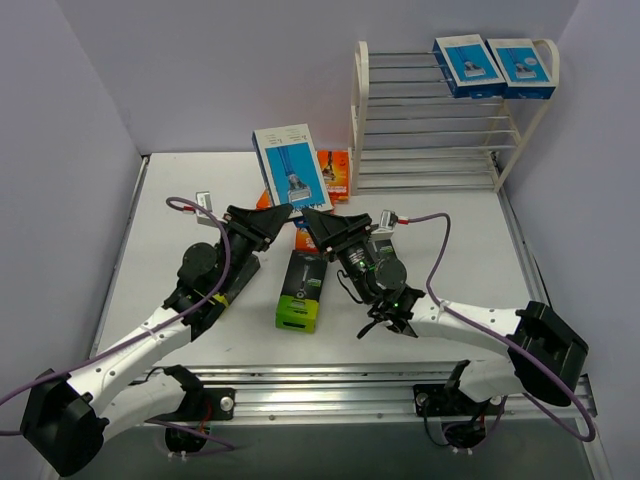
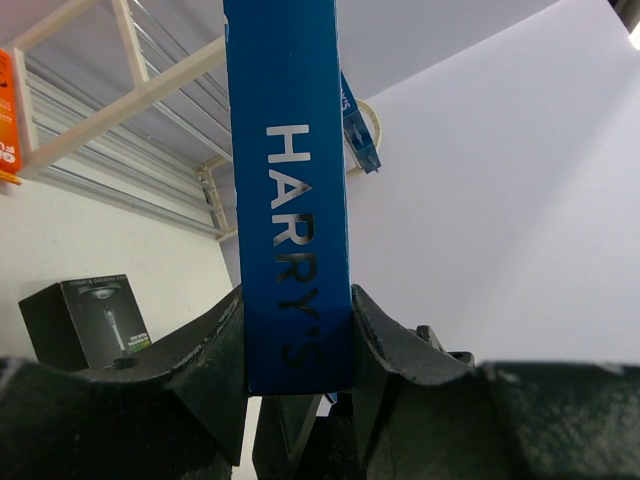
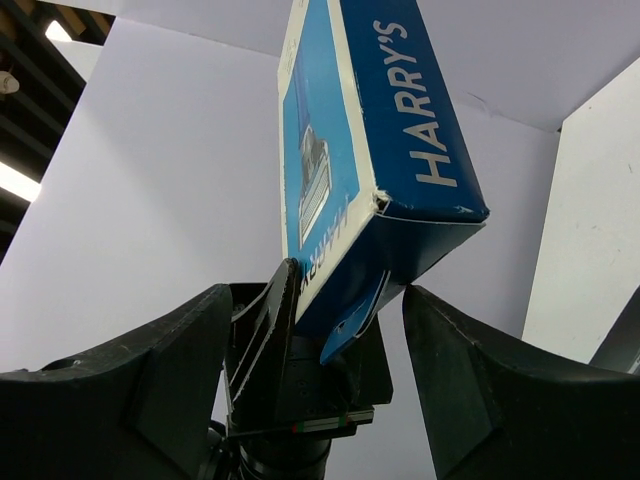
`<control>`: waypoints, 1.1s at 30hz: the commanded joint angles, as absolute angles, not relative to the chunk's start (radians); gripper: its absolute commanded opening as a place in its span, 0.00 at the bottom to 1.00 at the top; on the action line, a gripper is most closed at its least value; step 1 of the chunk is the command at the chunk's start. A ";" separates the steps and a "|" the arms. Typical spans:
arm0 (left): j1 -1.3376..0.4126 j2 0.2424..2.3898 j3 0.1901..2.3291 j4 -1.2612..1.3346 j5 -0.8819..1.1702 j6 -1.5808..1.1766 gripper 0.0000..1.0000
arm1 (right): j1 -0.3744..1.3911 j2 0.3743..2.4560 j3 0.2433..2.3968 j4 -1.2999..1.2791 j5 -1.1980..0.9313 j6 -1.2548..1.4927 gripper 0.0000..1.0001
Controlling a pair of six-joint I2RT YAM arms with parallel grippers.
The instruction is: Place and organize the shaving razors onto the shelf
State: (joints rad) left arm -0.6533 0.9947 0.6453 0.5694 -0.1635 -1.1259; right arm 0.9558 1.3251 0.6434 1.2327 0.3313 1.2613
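A blue-and-white razor pack (image 1: 292,165) stands upright above the table's middle, and my left gripper (image 1: 272,226) is shut on its lower end. In the left wrist view both jaws press the pack's broad faces. My right gripper (image 1: 318,226) is open, its jaws either side of the same pack's bottom corner (image 3: 370,130); the right finger (image 3: 460,370) is almost touching it, the left one stands apart. Two more blue-and-white packs (image 1: 468,65) (image 1: 522,66) lie on the top tier of the cream-white shelf (image 1: 362,100) at the back right.
A black pack with a lime-green end (image 1: 302,290) lies flat on the table in front of the grippers. Orange packs (image 1: 336,172) lie behind the held pack, near the shelf's left foot. Grey walls close in on both sides.
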 commanded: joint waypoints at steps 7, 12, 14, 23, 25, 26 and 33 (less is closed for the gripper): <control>-0.660 0.983 0.646 0.724 -0.181 -1.164 0.02 | 0.968 1.336 0.687 1.335 0.377 1.302 0.65; -0.661 0.970 0.646 0.704 -0.170 -1.154 0.02 | 0.969 1.333 0.696 1.319 0.388 1.301 0.68; -0.660 0.974 0.649 0.698 -0.161 -1.149 0.02 | 0.973 1.332 0.701 1.315 0.393 1.302 0.69; -0.675 1.003 0.623 0.736 -0.146 -1.187 0.02 | 0.976 1.354 0.719 1.351 0.394 1.287 0.60; -0.678 0.999 0.621 0.738 -0.152 -1.189 0.02 | 0.979 1.353 0.718 1.348 0.403 1.284 0.60; -0.678 0.999 0.621 0.738 -0.152 -1.192 0.02 | 0.979 1.354 0.716 1.347 0.406 1.285 0.60; -0.683 0.994 0.627 0.715 -0.144 -1.181 0.02 | 0.980 1.353 0.707 1.356 0.420 1.272 0.53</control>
State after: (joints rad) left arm -0.6739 1.0088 0.6193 0.6460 -0.1596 -1.1866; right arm 0.9714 1.3605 0.6689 1.2610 0.3779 1.2881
